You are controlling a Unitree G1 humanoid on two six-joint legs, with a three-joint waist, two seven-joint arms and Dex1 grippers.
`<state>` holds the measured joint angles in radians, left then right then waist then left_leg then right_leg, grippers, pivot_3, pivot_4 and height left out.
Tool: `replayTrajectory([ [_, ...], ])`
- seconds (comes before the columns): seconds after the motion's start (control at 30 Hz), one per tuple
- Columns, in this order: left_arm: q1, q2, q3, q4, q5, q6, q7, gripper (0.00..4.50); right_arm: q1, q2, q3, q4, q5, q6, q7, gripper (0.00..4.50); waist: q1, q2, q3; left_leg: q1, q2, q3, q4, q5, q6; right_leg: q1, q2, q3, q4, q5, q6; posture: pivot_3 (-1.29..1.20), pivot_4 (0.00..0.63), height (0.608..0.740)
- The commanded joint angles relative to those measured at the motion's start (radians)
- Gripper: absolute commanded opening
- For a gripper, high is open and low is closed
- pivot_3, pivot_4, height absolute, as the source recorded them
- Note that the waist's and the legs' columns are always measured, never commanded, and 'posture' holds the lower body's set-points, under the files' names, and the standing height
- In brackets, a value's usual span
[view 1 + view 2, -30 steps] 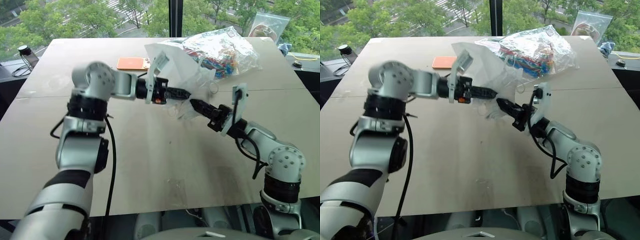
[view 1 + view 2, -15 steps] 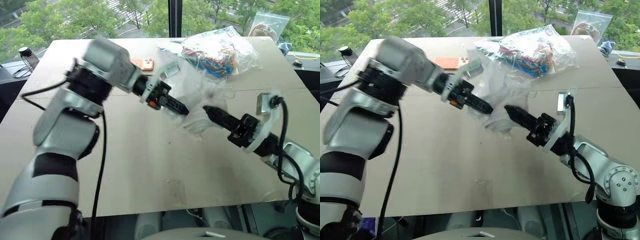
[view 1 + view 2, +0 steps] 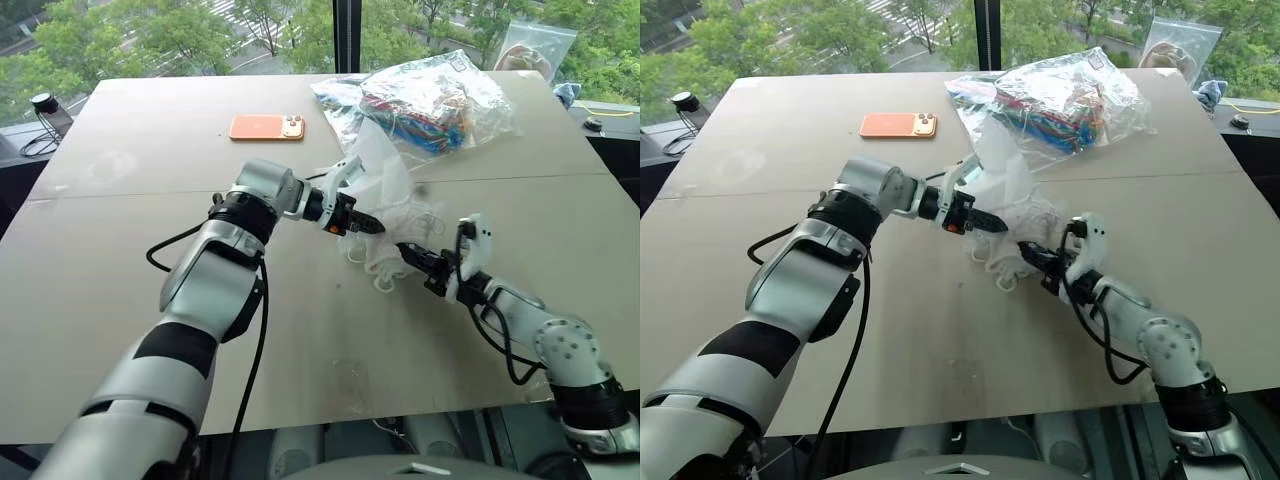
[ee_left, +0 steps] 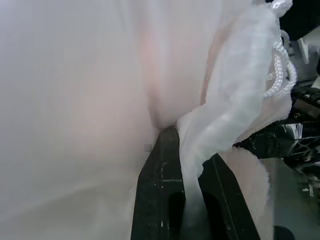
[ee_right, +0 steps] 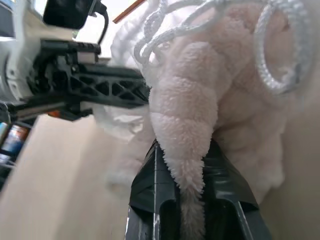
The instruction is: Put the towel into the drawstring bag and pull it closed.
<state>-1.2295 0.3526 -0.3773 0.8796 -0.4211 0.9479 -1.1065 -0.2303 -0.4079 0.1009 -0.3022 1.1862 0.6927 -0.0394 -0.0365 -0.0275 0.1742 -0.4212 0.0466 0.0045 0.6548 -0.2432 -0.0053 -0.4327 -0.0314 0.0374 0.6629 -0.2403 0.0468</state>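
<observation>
- Both arms have come down in the last second: the drawstring bag [image 3: 385, 190] and the towel [image 5: 210, 100], held up in the air a second ago, now hang low over the middle of the desk [image 3: 120, 260], a fold of the bundle seemingly touching it.
- The left gripper [image 3: 372, 229] is clamped on a gathered fold of the bag's thin milky film — the left wrist view shows the film pinched between its fingers [image 4: 160, 195].
- The right gripper [image 3: 404, 250] is shut on a fluffy lobe of the towel; the white cord [image 5: 280, 55] loops over that cloth just past the fingertips.
- The towel is bunched against the bag's mouth, between the two grippers. How much of it is inside I cannot tell — by my judgement the stuffing is not finished and the cord is not yet drawn.
- Left arm reaches from the desk's left side, forearm level, gripper angled down and rightward. Right arm lies low near the right front edge, pointing forward-left.
- An orange phone [image 3: 266, 127] and a clear bag of cables [image 3: 440, 95] sit toward the far edge, apart.
</observation>
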Motion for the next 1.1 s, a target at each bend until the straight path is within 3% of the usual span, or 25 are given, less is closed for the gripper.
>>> replayTrajectory([
  [0.03, 0.066, -0.003, 0.053, -0.147, 0.071, -0.134, 0.09, 0.0, -0.017, 0.03, 0.031, 0.04, -0.164, -0.038, 0.071, 0.07, 0.001, 0.0, 0.0, 0.0, 0.0, 0.0, 0.0, 0.0, 0.0, 0.0, 0.0, 0.0, 0.0, 0.0, 0.0, 0.0, 0.15, 0.74],
  [0.17, 0.172, -0.002, 0.065, -0.302, 0.148, -0.225, 0.187, 0.0, -0.037, 0.038, 0.103, 0.086, -0.362, -0.046, 0.114, 0.07, 0.0, 0.0, -0.001, 0.002, 0.0, 0.001, 0.0, 0.0, 0.0, 0.001, -0.001, 0.001, 0.001, 0.0, 0.0, 0.0, 0.15, 0.74],
  [0.33, 0.31, -0.008, 0.088, -0.568, 0.157, -0.162, 0.273, 0.0, -0.075, 0.161, 0.085, 0.159, -0.422, -0.093, 0.195, 0.07, -0.005, 0.0, -0.003, 0.007, 0.0, 0.001, 0.001, 0.0, 0.0, 0.004, 0.0, 0.003, 0.005, 0.0, 0.0, 0.0, 0.15, 0.74],
  [0.47, 0.39, -0.026, 0.119, -0.801, 0.043, 0.088, 0.284, 0.0, -0.174, 0.371, -0.074, 0.357, -0.343, -0.189, 0.228, 0.07, -0.021, -0.001, -0.003, 0.008, 0.001, 0.001, 0.006, 0.0, 0.0, 0.004, 0.002, 0.004, 0.01, 0.0, 0.0, 0.0, 0.15, 0.74],
  [0.67, 0.453, -0.013, 0.161, -0.984, -0.025, 0.213, 0.291, 0.0, -0.296, 0.484, -0.169, 0.593, -0.424, -0.298, 0.295, 0.07, -0.02, -0.002, -0.003, 0.008, 0.001, -0.001, 0.013, 0.0, 0.0, 0.005, 0.002, 0.003, 0.016, 0.001, 0.0, 0.0, 0.15, 0.74],
  [0.87, 0.432, -0.031, 0.26, -0.965, -0.059, 0.219, 0.325, 0.0, -0.24, 0.45, -0.106, 0.536, -0.517, -0.276, 0.4, 0.07, -0.021, -0.001, -0.003, 0.008, 0.001, -0.003, 0.014, 0.0, 0.0, 0.006, 0.003, 0.003, 0.016, 0.002, 0.0, 0.0, 0.15, 0.74],
  [0.97, 0.39, -0.04, 0.334, -0.916, -0.088, 0.246, 0.35, 0.0, -0.136, 0.36, -0.028, 0.353, -0.532, -0.191, 0.475, 0.07, -0.015, -0.001, -0.003, 0.007, 0.001, -0.003, 0.014, 0.0, 0.0, 0.006, 0.003, 0.002, 0.016, 0.001, 0.0, 0.0, 0.15, 0.74],
  [1.1, 0.339, -0.049, 0.45, -0.878, -0.181, 0.311, 0.348, 0.0, -0.02, 0.256, -0.019, 0.124, -0.458, -0.063, 0.515, 0.07, -0.004, 0.0, -0.003, 0.006, 0.001, -0.003, 0.014, 0.0, 0.0, 0.005, 0.002, 0.002, 0.014, 0.001, 0.0, 0.0, 0.15, 0.74],
])
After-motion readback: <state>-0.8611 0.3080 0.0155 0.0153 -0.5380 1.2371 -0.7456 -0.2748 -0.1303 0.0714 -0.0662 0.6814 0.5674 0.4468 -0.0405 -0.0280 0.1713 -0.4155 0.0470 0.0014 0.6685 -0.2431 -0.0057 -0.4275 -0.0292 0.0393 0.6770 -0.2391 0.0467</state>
